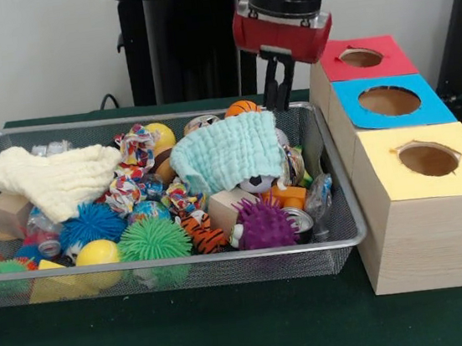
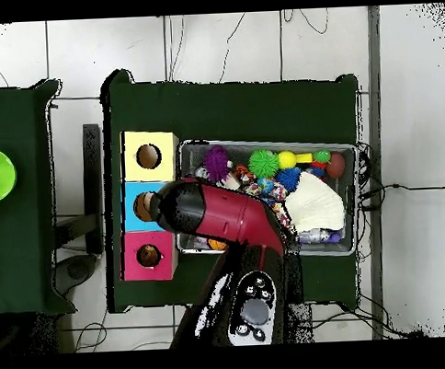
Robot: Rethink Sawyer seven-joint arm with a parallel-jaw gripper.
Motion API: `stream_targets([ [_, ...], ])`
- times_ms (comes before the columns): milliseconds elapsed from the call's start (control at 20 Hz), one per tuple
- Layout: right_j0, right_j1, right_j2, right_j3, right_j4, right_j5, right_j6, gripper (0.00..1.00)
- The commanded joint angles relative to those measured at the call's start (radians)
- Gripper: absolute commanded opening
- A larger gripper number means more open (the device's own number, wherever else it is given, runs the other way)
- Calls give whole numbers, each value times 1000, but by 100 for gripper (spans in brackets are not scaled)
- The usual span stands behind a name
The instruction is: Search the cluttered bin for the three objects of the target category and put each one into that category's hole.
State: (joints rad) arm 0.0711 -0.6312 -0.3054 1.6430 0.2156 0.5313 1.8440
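Hovering: gripper (image 1: 277, 83), jaws narrow, empty, over bin (image 1: 183, 263) far corner | beneath: mint cloth (image 1: 227, 152) | tiger plush (image 1: 202, 230) at front | red hole (image 1: 361, 57) unfilled

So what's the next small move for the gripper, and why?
Probably swing toward the bin's front edge in the front view and come down over the tiger. The gripper hangs over the back rim by the mint cloth, holding nothing I can see, while the striped plush lies exposed between the green spiky ball and the wooden block. It belongs in the red hole.
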Motion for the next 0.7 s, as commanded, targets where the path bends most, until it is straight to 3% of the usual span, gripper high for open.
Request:
stream_targets([
  [50,-79,115,177,-194,-84,145,-99,0],
  [500,-167,141,227,-253,-149,196,-141,0],
  [700,-217,134,262,-236,-188,182,-171,0],
])
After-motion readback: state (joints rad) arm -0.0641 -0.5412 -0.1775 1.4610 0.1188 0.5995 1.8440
